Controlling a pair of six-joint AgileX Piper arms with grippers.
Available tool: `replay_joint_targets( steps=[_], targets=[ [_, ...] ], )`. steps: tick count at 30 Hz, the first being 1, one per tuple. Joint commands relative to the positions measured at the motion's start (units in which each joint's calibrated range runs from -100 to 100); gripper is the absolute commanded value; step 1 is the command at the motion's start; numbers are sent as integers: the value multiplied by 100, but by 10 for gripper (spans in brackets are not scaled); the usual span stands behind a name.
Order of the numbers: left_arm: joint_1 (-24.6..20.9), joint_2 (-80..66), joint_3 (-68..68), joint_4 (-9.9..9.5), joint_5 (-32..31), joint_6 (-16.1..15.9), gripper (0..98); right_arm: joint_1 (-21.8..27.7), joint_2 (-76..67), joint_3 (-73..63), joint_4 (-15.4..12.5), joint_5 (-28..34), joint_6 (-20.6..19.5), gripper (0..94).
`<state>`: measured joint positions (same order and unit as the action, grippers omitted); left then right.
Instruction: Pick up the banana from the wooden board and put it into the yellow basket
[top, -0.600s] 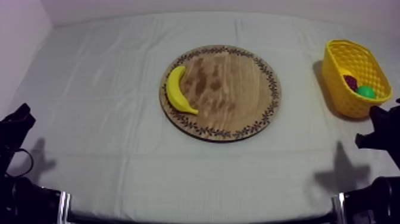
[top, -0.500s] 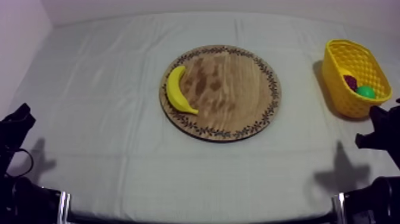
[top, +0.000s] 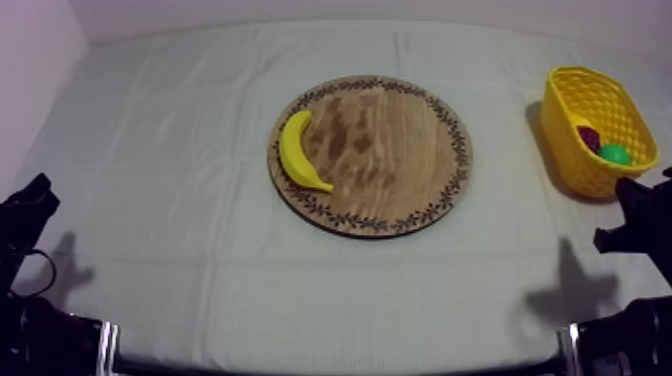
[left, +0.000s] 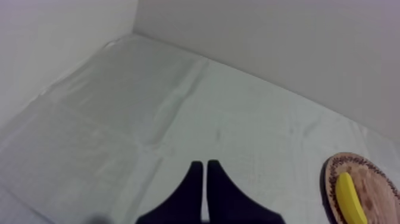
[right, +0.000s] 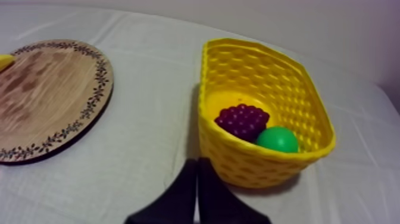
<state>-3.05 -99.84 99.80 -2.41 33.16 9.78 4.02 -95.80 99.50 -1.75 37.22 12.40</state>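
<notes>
A: Anything changed in the last half second?

B: Little. The left fingers (left: 191, 184) lie where they were at the 8 o'clock corner of the desk (top: 180, 250), closed together on nothing. The banana (top: 300, 152) hasn't shifted; it lies on the wooden board (top: 400, 150), along the rim at 9 o'clock. The right fingers (right: 186, 187), also pressed together and empty, have edged a touch toward 10 o'clock, near the 6 o'clock side of the yellow basket (top: 575, 165).

A: And room to move?

B: Bare cloth all round the board, widest at 9 o'clock, with a narrower strip at 3 o'clock before the basket. The basket stands by the desk's 3 o'clock edge. A bunch of grapes (right: 243, 121) and a green round fruit (right: 277, 140) touch inside it.
</notes>
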Motion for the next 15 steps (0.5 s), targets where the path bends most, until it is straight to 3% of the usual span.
replay_joint_targets(
  steps=[1, 10, 15],
  targets=[
    [-2, 2, -2, -1, -1, 1, 1, -208, 6, 5, 6, 2, 12, 5],
    [-2, 2, -2, -1, -1, 1, 1, -1098, 5, 5, 24, 100, -219, 4],
    [-2, 2, -2, -1, -1, 1, 1, -1429, 5, -32, 46, 150, -7, 4]
  ],
)
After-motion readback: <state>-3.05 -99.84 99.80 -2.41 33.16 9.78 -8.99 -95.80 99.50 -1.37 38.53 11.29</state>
